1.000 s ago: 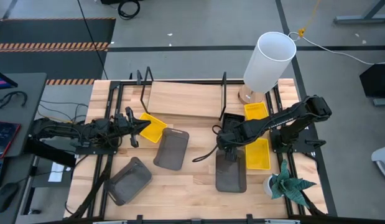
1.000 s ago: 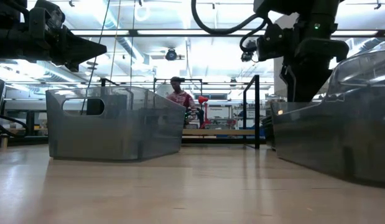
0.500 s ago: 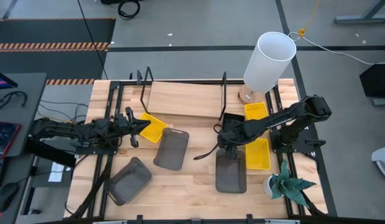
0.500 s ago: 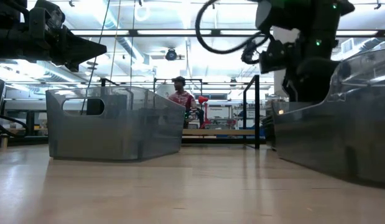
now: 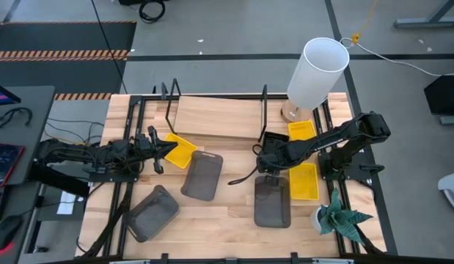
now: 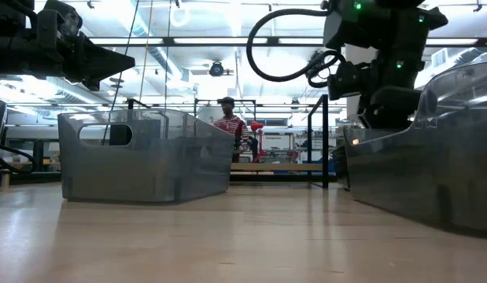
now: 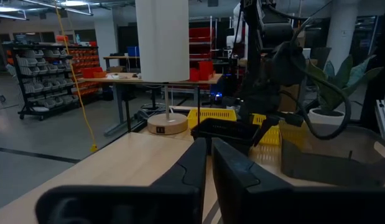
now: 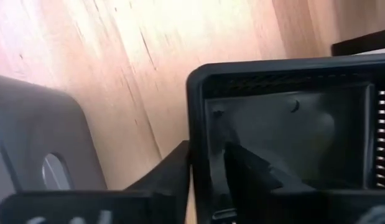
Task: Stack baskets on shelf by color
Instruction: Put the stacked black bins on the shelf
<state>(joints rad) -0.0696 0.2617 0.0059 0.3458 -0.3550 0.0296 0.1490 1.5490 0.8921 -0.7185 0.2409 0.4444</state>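
One black basket (image 5: 271,141), by the shelf (image 5: 215,117), has the right gripper (image 5: 265,163) now closing on its wall; earlier it gaped. Three grey baskets (image 5: 201,174), three yellow baskets (image 5: 304,180). Left gripper (image 5: 166,149) pinched shut, empty.

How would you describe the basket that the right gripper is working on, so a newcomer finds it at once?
Start at the tall white lamp at the table's far right corner. Just in front of the shelf, below its right upright, sits a black slotted basket. The right gripper straddles its wall, and its neighbours are yellow or grey.

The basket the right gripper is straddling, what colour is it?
Black basket, with a slotted wall; the right wrist view shows it best.
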